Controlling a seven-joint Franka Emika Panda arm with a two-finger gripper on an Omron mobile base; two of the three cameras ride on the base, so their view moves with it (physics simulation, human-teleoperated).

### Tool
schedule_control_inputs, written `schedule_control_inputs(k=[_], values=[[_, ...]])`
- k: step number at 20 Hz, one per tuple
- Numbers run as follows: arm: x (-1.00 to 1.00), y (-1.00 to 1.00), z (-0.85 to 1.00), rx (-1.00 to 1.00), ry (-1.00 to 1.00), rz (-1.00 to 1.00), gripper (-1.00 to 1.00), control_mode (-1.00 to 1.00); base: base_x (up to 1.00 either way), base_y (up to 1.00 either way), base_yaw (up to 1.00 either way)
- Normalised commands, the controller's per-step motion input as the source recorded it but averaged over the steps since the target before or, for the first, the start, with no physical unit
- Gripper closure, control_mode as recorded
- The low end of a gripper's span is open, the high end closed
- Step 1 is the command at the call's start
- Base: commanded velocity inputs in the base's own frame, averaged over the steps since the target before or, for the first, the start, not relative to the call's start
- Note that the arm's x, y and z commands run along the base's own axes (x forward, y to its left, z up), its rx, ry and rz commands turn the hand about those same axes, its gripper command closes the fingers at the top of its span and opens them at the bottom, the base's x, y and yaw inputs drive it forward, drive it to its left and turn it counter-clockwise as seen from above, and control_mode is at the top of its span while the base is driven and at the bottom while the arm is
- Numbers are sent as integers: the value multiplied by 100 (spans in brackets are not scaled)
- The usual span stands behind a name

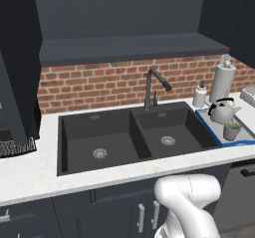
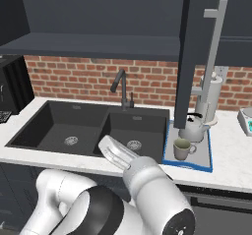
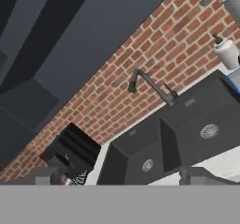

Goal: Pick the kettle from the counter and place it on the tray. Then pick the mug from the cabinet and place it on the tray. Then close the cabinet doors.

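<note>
The silver-grey kettle (image 1: 221, 111) (image 2: 193, 129) stands on the blue-rimmed tray (image 1: 235, 143) (image 2: 202, 153), on the white counter (image 1: 30, 172) right of the black sink. The grey-beige mug (image 1: 231, 130) (image 2: 182, 149) stands on the tray too, just in front of the kettle. The dark cabinet (image 1: 134, 49) above the sink is open, its shelf bare. The right cabinet door (image 2: 194, 57) swings out, with its silver handle (image 2: 214, 52) over the tray. My gripper (image 3: 124, 177) (image 2: 105, 143) is open and holds nothing. It hangs low before the sink, tilted toward the brick wall.
A dark faucet (image 1: 152, 85) (image 3: 150, 85) rises behind the double sink (image 1: 129, 137). A white soap bottle (image 1: 200, 95) and a paper-towel roll (image 1: 222, 81) stand behind the tray. A black appliance (image 2: 12, 89) (image 3: 70, 153) sits at the left. The left door (image 1: 15, 77) also hangs open.
</note>
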Motion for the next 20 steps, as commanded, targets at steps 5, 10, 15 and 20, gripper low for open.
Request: schedule_control_inputs(k=[5, 10, 15, 20], values=[[35, -49, -1, 18, 0, 0, -100, -100, 0, 0, 0], [25, -38, -17, 14, 0, 0, -100, -100, 0, 0, 0], [21, -31, -46, 16, 0, 0, -100, -100, 0, 0, 0], [25, -30, -49, 19, 0, 0, -100, -100, 0, 0, 0]])
